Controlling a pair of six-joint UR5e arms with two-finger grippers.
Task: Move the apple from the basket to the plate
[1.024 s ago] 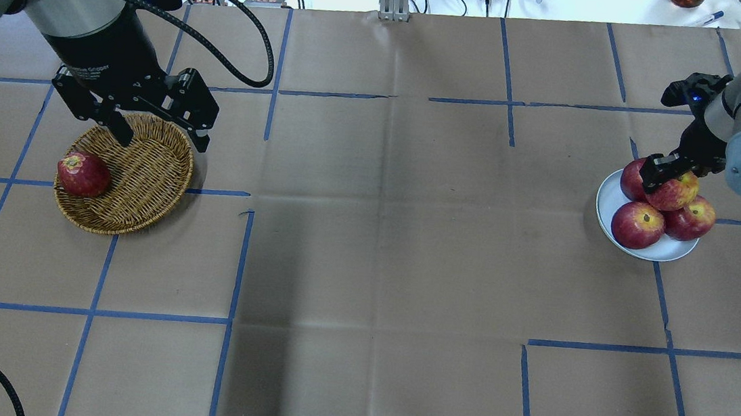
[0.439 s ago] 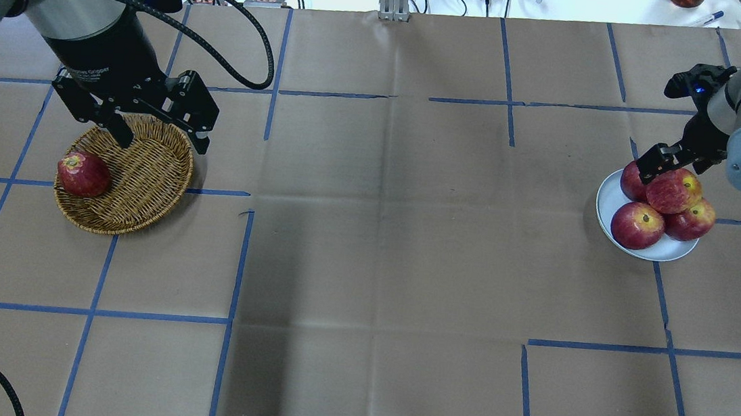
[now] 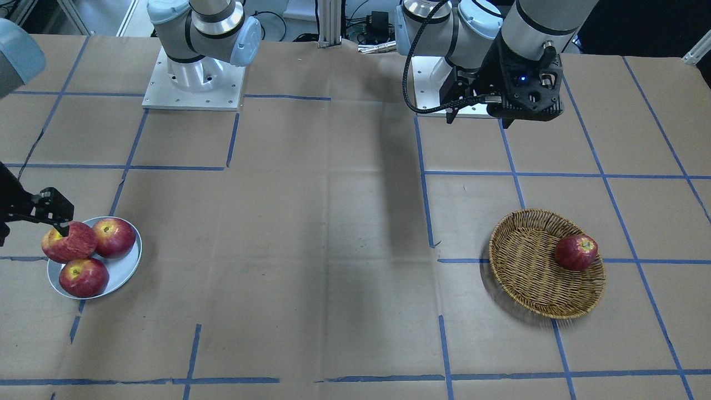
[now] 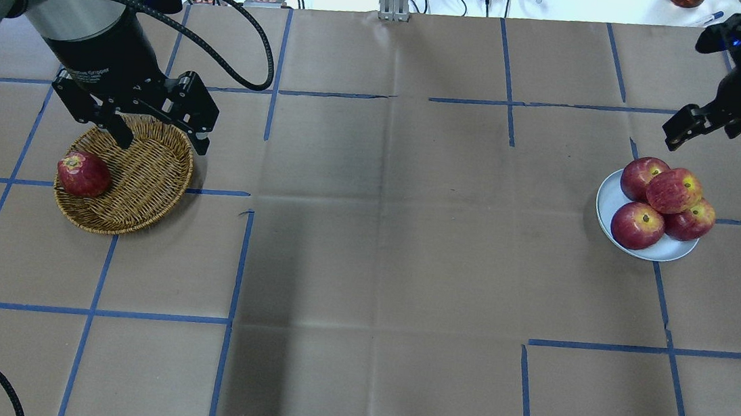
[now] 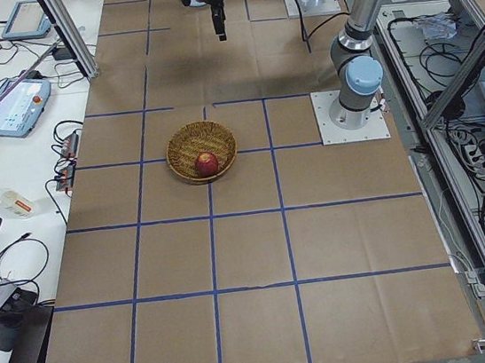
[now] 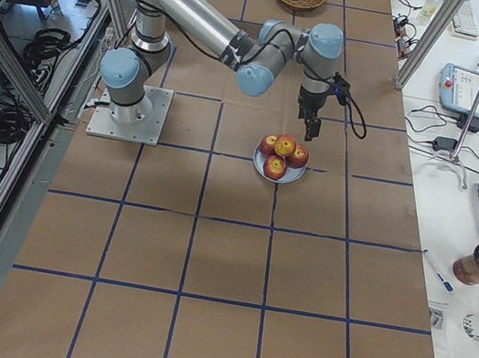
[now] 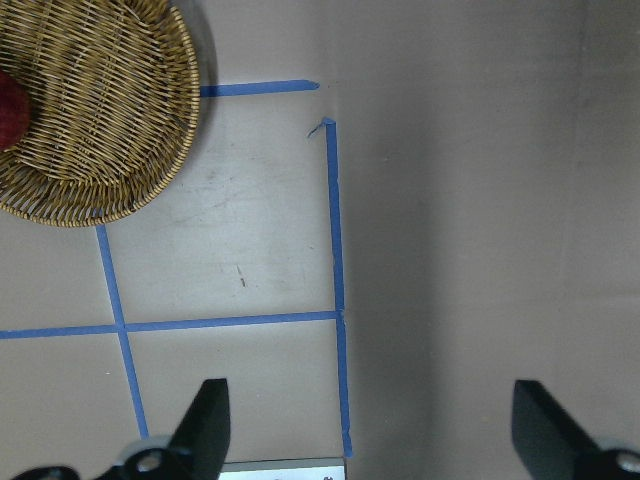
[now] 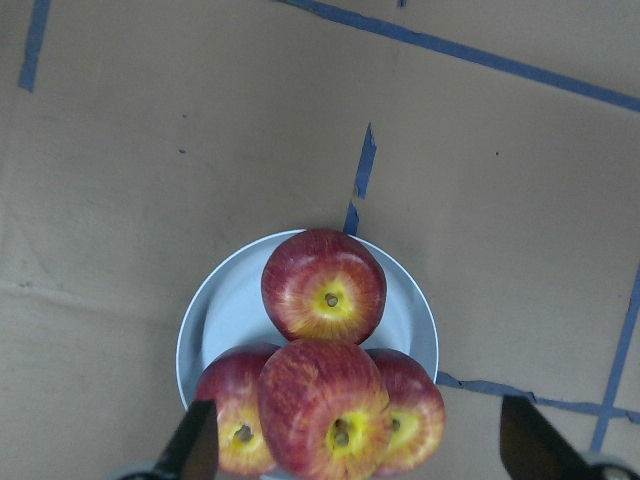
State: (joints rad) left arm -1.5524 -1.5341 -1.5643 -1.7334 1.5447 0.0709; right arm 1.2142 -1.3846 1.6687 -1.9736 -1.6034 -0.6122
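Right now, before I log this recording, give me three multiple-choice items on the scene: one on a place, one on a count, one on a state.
1. Where is the streaky apple?
A. beside the plate
B. beneath the plate's other apples
C. on top of the plate's other apples

2. How many apples lie in the basket?
A. one
B. two
C. four

3. The right claw is:
A. shut on the streaky apple
B. open and empty
C. shut on the plate's rim

Answers:
1 C: the right wrist view shows it resting on the three below.
2 A: a single dark apple sits near the rim.
3 B: its fingers stand apart above the plate with nothing between them.
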